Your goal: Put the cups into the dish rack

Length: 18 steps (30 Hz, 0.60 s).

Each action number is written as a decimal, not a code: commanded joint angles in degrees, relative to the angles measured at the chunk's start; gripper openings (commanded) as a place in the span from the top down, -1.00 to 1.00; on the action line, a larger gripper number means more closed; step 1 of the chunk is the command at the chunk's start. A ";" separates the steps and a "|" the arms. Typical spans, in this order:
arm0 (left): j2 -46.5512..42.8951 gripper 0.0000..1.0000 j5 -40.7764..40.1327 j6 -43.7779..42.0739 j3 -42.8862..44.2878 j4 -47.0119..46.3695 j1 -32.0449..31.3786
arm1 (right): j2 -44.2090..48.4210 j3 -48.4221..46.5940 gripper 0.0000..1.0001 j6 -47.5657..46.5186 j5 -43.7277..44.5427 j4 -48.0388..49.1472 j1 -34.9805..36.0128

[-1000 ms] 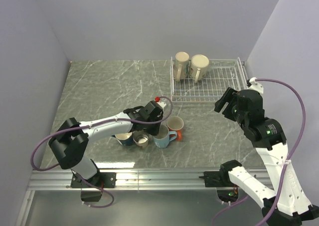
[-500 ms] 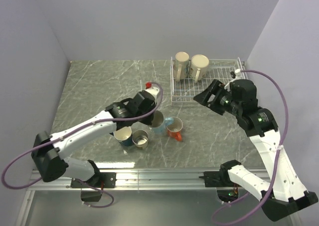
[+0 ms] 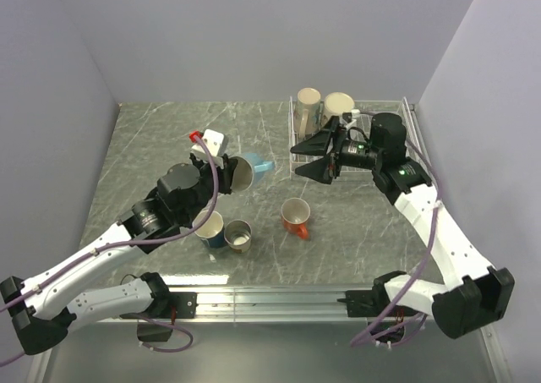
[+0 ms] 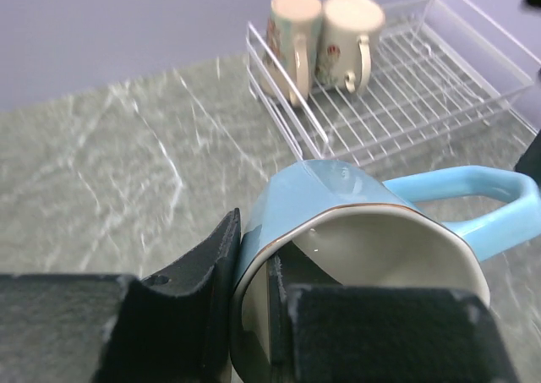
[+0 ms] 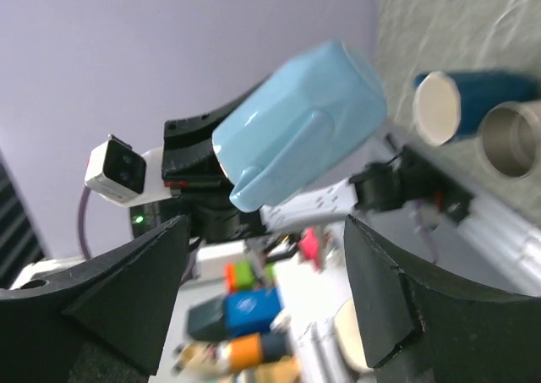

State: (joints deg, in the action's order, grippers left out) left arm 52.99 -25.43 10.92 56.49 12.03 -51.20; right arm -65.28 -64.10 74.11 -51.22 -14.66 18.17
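Table [image 3: 152, 146], grey-green marbled top, listed from the front edge outward. Item 1: dark blue mug [image 3: 209, 229], pale inside, nearest the front edge, left of centre. Item 2: grey metal mug [image 3: 239, 236], at 3 o'clock of the dark blue mug and touching it. Item 3: orange mug [image 3: 295, 214], white inside, mouth up, handle toward 5 o'clock, standing at 2 o'clock of the grey metal mug and apart from it. Item 4: light blue mug [image 3: 250, 168], held in the air above the table at 12 o'clock of the grey metal mug, tipped on its side with the handle toward 3 o'clock, not in the rack. Left gripper [image 4: 258, 265]: jaws closed on the rim of the light blue mug, one finger [image 4: 203, 290] against the outside of the wall, the other inside the mouth. Right gripper [image 5: 266, 227]: jaws spread wide, holding nothing, off the table just in front of the near left corner of the rack, aimed toward 9 o'clock at the light blue mug, near it but apart. Item 5: rack [image 4: 423, 95], white wire, low sides, at the far right of the table, 1 o'clock from the orange mug. Item 6: two cream mugs [image 3: 308, 109], side by side in the far left corner of the rack, handles toward 6 o'clock
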 commanded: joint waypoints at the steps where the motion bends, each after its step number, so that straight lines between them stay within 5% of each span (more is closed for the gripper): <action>1: -1.04 0.99 -2.25 -7.04 -0.94 -16.94 -0.04 | -3.01 -0.33 -0.61 7.02 -10.29 5.61 0.28; 6: -0.17 0.99 -1.29 -10.30 -0.33 -18.71 -0.04 | -5.12 3.01 -0.61 18.41 -13.38 18.04 3.35; 18: -0.78 0.99 1.17 -14.61 -1.12 -20.20 -0.04 | -11.44 -0.49 -0.57 24.25 -13.12 24.16 8.28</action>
State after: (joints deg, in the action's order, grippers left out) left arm 54.04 -25.54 -2.44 54.54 1.04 -51.20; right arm -74.81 -61.43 96.29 -63.29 5.74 25.47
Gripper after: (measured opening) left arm 0.189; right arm 0.793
